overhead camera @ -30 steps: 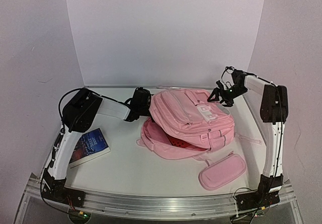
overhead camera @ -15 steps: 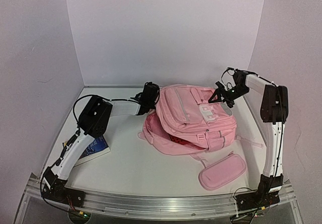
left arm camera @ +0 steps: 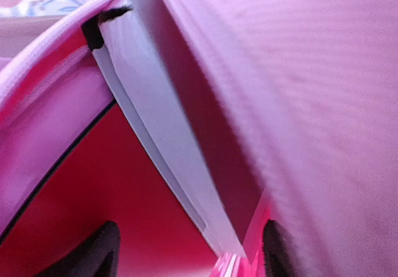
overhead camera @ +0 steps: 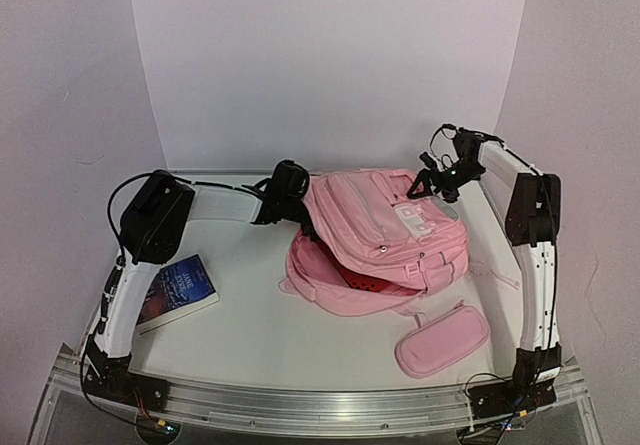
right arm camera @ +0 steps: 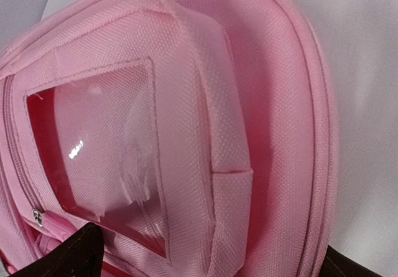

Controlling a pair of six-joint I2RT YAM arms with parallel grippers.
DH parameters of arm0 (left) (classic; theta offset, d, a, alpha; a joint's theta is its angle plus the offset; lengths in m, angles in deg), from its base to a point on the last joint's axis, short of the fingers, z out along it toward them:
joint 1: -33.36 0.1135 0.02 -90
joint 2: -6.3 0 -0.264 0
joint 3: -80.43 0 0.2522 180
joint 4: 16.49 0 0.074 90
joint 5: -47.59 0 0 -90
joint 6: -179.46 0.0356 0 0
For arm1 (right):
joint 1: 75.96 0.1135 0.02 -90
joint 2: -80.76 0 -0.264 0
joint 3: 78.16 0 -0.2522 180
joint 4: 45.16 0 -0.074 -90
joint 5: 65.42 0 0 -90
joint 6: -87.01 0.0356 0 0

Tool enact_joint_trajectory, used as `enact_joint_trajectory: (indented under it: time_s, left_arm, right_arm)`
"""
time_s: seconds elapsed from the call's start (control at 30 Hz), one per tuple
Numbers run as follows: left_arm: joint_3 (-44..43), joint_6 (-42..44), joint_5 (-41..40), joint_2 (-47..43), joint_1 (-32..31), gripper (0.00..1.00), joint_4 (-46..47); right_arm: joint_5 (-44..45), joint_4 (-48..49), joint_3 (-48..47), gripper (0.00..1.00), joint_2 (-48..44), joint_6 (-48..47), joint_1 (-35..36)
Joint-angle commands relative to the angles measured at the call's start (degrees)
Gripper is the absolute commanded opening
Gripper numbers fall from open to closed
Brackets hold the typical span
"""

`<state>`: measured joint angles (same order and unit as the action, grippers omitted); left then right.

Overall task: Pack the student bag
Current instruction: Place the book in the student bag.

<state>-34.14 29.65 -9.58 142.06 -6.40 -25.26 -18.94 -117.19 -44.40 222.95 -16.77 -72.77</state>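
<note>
The student bag (overhead camera: pixel 385 230), a large pink backpack, lies mid-table with its top flap raised off a flat red item inside. My left gripper (overhead camera: pixel 291 191) is at the bag's left mouth. In the left wrist view its fingertips (left arm camera: pixel 102 252) stand apart, with the red item's cover and pale grey edge between them; the flap rests against the right finger. My right gripper (overhead camera: pixel 436 179) is open at the bag's far right top. The right wrist view shows pink fabric and a clear window pocket (right arm camera: pixel 106 146) between its wide-spread fingers (right arm camera: pixel 74 255).
A blue book (overhead camera: pixel 176 291) lies at the left, under my left arm. A small oblong pink pencil case (overhead camera: pixel 442 340) lies at the front right. A loose shoulder strap (overhead camera: pixel 495 277) trails toward the right arm. White walls close the back and sides.
My left arm swung right, then back left, its gripper staying at the bag's mouth. The bag's flap rose and shifted. My right gripper moved slightly up and back along the bag's top.
</note>
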Motion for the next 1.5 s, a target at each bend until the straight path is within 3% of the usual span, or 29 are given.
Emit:
enact_joint_trajectory:
  time_s: [0.0,0.17,0.27,0.5,0.73,0.93,1.47]
  left_arm:
    - [1.1,6.2,-3.5,-9.8,-0.4,0.83,-7.3]
    - [-1.7,9.0,-0.9,-9.9,-0.4,0.84,-13.5]
    - [-4.0,10.2,-0.6,-9.1,-0.4,0.86,-15.8]
    - [-5.0,9.8,0.2,-8.2,-0.4,0.87,-14.8]
    - [-4.0,7.6,1.1,-8.1,-0.4,0.86,-12.7]
    - [-2.3,6.4,1.6,-8.8,-0.4,0.86,-10.9]
    - [2.2,6.7,1.2,-11.8,-0.4,0.86,-8.0]
  right_arm:
    - [12.5,6.5,-5.1,0.98,-6.7,1.9,1.1]
    - [19.8,7.1,-0.7,0.98,-17.4,-0.9,2.7]
    - [18.9,6.8,5.8,0.98,-25.5,-2.3,5.8]
    - [17.5,6.8,15.6,0.98,-38.1,-2.2,21.2]
    - [25.8,8.3,16.8,0.98,-37.2,2.7,35.8]
    - [32.3,11.7,23.6,0.9,-38.3,3.2,44.0]
    - [44.2,15.9,30.4,0.74,-32.0,0.8,47.6]
